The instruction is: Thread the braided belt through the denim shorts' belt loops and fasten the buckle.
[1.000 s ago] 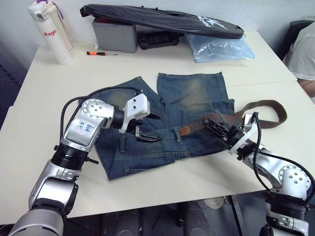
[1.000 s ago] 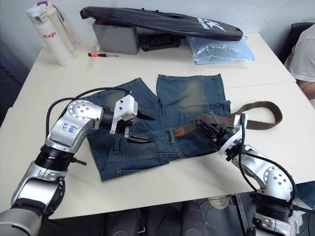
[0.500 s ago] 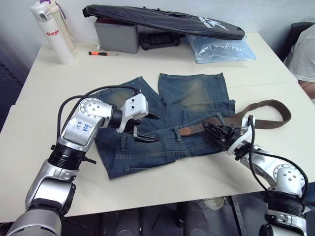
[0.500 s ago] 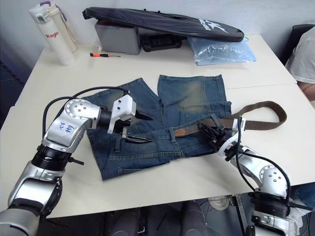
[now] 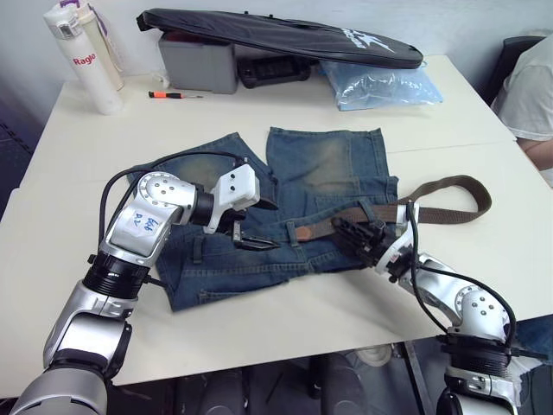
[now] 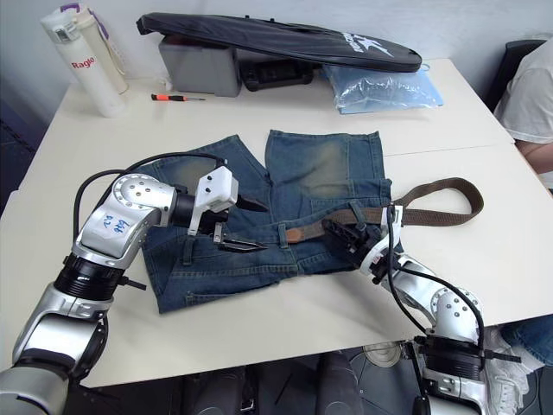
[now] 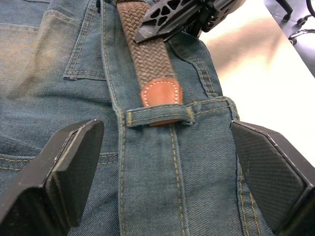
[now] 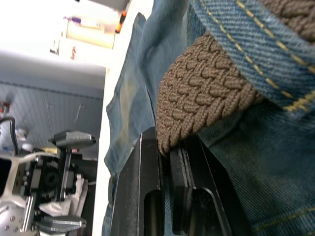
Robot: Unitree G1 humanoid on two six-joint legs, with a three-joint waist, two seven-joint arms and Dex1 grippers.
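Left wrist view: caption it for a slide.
Tan leather tip of brown braided belt entering a blue denim belt loop, flanked by open left gripper.

Far beyond the left tool, at the counter's (image 5: 78, 156) back corner, a white bottle (image 5: 83, 59) stands upright, with a small orange-handled screwdriver (image 5: 173, 94) lying just beside it. A grey box (image 5: 197, 62) sits further along the back edge, a long black bag (image 5: 285, 36) draped over it. Well beyond the right tool lies a pale blue plastic bag (image 5: 380, 85). A person's white sleeve (image 5: 534, 91) shows at the counter's far right.
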